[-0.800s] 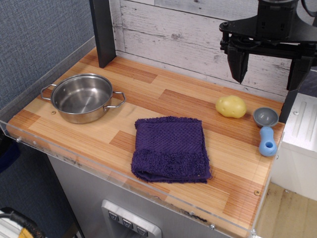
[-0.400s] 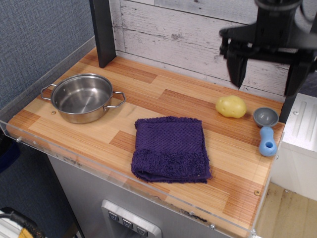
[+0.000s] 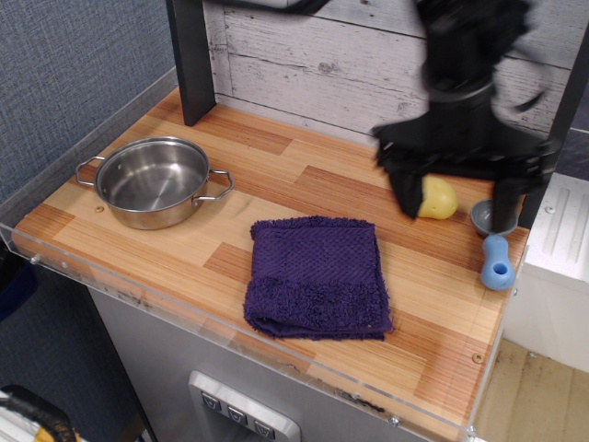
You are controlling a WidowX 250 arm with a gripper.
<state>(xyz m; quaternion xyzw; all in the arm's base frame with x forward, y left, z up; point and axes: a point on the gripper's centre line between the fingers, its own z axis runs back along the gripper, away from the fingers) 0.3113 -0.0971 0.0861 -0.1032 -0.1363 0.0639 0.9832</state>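
Toy kitchen: wooden counter (image 3: 304, 184), steel pot (image 3: 154, 181), plank wall (image 3: 313, 55).

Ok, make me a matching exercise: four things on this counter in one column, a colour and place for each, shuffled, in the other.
Things:
1 pot
2 cloth
3 potato
4 scoop

Colour and place:
A purple, folded, mid-counter
B blue, near the right edge
C yellow, closest to the gripper
D bare steel, at the left end

Pairs: 1-D, 2-A, 3-C, 4-B
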